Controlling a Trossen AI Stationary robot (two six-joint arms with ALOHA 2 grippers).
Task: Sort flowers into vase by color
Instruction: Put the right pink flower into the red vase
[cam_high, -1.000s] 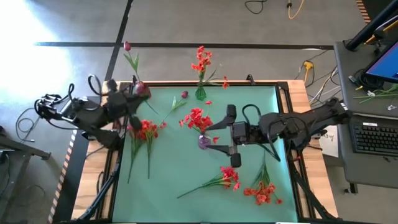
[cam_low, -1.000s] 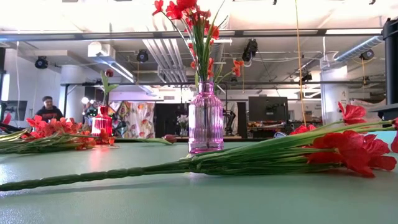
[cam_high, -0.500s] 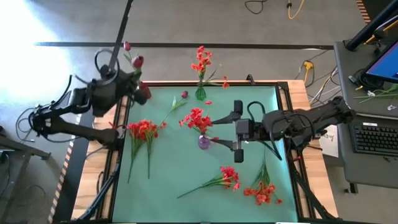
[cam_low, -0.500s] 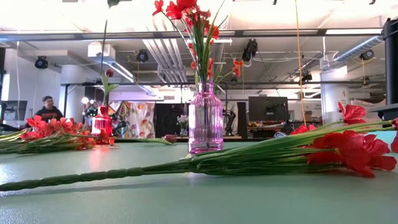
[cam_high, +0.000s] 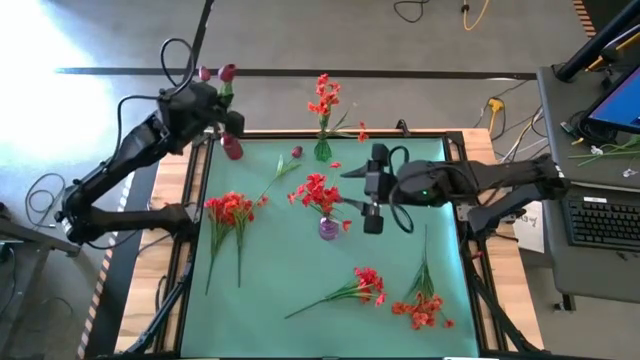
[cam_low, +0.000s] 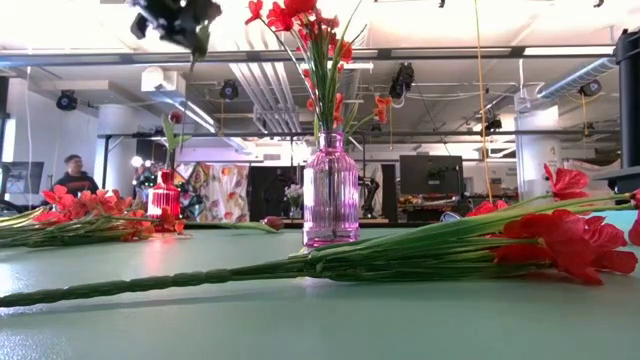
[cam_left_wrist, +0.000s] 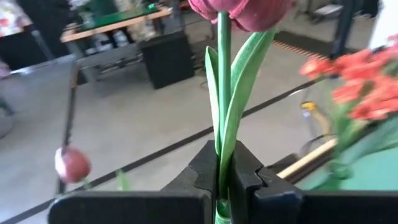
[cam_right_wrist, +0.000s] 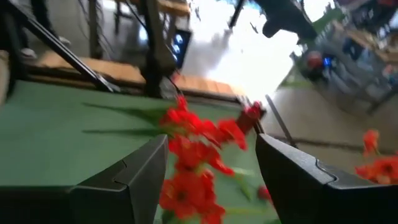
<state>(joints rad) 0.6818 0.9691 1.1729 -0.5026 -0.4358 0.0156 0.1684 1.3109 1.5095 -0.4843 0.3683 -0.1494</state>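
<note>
Two dark fingers of the left end effector (cam_left_wrist: 221, 186) pinch a thin green stem (cam_left_wrist: 223, 93) with long smooth leaves, topped by a dark magenta tulip bud (cam_left_wrist: 239, 9), raised beyond the table's far left corner. Right end effector (cam_high: 369, 196) hangs partly open, just beside the ribbed purple glass vase (cam_high: 327, 228) of red blooms (cam_high: 317, 190). Other red sprays (cam_high: 232, 210) lie around on the green table (cam_high: 280, 270).

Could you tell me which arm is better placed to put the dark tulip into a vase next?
The left: its gripper is already shut on the tulip's stem, near the table's far left corner. The right gripper hangs open by the purple vase.
</note>
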